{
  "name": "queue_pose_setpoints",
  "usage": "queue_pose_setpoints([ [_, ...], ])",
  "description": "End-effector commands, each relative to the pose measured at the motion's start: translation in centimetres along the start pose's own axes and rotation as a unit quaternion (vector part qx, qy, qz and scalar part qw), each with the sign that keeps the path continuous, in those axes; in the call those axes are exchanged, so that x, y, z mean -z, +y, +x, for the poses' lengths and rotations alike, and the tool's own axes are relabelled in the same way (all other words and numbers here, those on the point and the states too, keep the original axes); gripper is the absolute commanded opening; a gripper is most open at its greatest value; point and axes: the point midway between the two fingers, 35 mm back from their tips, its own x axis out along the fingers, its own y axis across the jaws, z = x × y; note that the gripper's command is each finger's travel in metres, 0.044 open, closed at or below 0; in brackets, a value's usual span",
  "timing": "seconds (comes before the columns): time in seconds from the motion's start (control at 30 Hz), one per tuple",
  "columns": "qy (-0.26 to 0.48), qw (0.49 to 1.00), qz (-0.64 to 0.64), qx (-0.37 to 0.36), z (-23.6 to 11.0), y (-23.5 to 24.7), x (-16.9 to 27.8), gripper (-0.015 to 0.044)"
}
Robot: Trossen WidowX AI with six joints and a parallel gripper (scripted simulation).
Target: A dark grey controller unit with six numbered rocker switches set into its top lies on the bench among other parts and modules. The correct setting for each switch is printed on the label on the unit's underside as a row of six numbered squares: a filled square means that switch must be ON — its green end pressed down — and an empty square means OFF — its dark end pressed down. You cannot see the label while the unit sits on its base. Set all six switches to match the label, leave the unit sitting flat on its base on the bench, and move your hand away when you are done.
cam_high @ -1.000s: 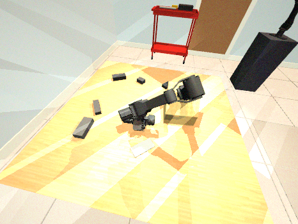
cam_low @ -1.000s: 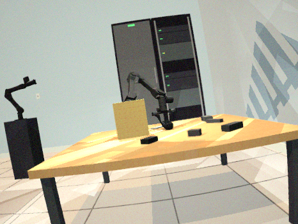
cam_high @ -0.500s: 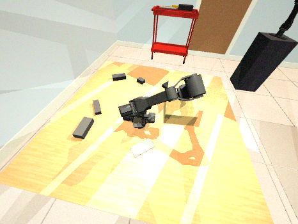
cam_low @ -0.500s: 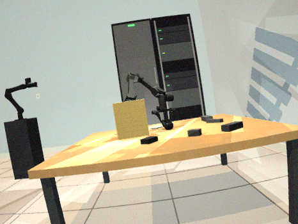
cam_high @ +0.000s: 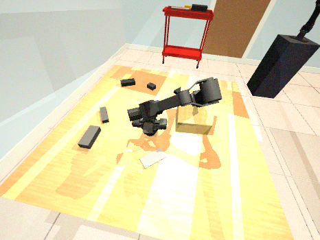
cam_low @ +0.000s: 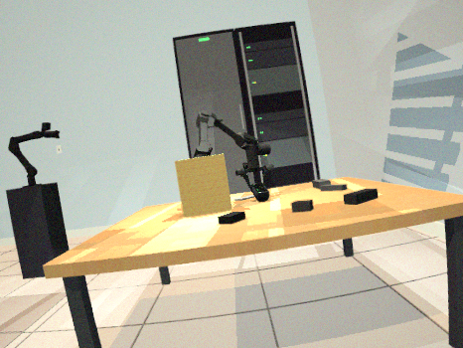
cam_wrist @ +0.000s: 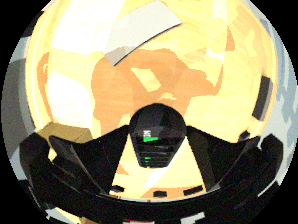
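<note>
The dark grey controller unit (cam_wrist: 157, 117) (cam_high: 150, 129) (cam_low: 259, 194) is between the fingers of my gripper (cam_wrist: 157, 128), which touch its two long sides. In the wrist view its rounded end looms large and its switch face is foreshortened, so it looks tilted. Green shows on a few rockers, but most settings are too small or dark to read. The underside label is not visible. In the top and exterior views the gripper hangs low over the bench and partly hides the unit. Whether the unit is fully clear of the bench top, I cannot tell.
A pale flat panel (cam_high: 152, 158) (cam_wrist: 142, 30) lies near the gripper. A tall yellow block (cam_high: 193, 128) (cam_low: 204, 185) (cam_wrist: 65, 132) stands beside the arm. Dark modules (cam_high: 90, 136) (cam_low: 361, 196) (cam_wrist: 262, 97) and smaller dark parts (cam_high: 128, 82) (cam_low: 231, 217) lie around the bench.
</note>
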Motion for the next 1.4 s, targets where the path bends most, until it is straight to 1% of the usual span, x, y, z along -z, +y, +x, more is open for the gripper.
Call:
queue_pose_setpoints([
  [0.0,-0.003,1.0,0.0,0.0,-0.3,0.0,0.4,0.0335],
  [1.37,-0.044,0.999,0.0,0.0,-2.5,0.0,3.0,0.0335],
])
